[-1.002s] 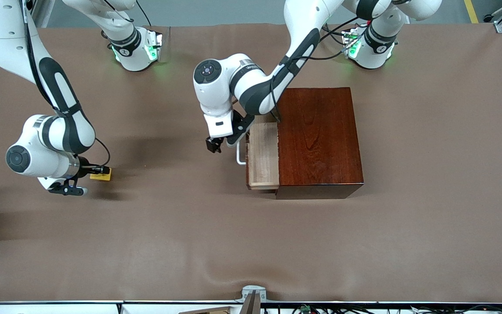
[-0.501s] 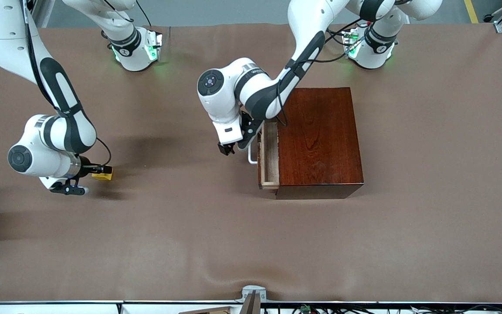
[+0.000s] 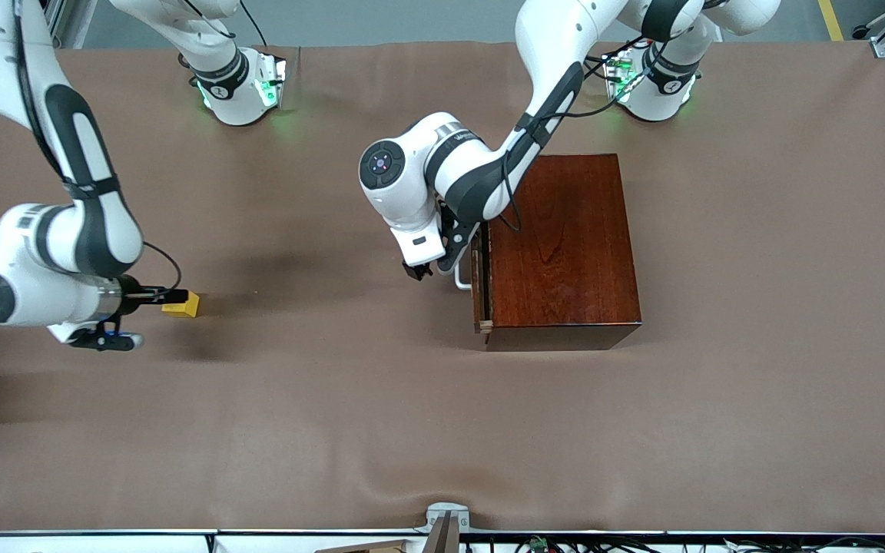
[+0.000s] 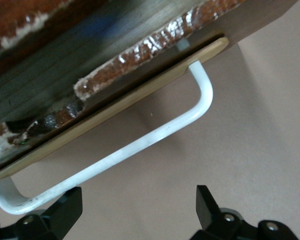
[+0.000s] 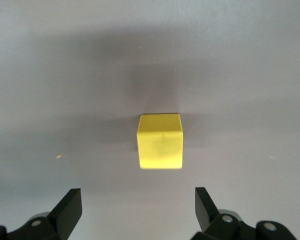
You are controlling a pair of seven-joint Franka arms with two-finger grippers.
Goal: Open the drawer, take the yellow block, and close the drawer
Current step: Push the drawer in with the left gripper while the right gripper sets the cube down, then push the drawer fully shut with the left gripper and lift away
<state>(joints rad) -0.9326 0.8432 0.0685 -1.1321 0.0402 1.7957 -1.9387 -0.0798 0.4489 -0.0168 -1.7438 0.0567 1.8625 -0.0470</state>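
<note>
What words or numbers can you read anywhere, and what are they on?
None can be read.
The left arm has a small dark mark on its wrist band, too small to read.
The right arm has a dark patch on its wrist band, also too small to read.
The box, the drawer and the block carry no writing.

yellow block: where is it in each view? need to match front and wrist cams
Front view: the yellow block sits on the brown table cover toward the right arm's end, just off the open right gripper.
Right wrist view: the block is mid-picture, clear of the fingers.
Left wrist view: not in it; only the drawer and its handle show.
Shared landmark: the table cover.
</note>
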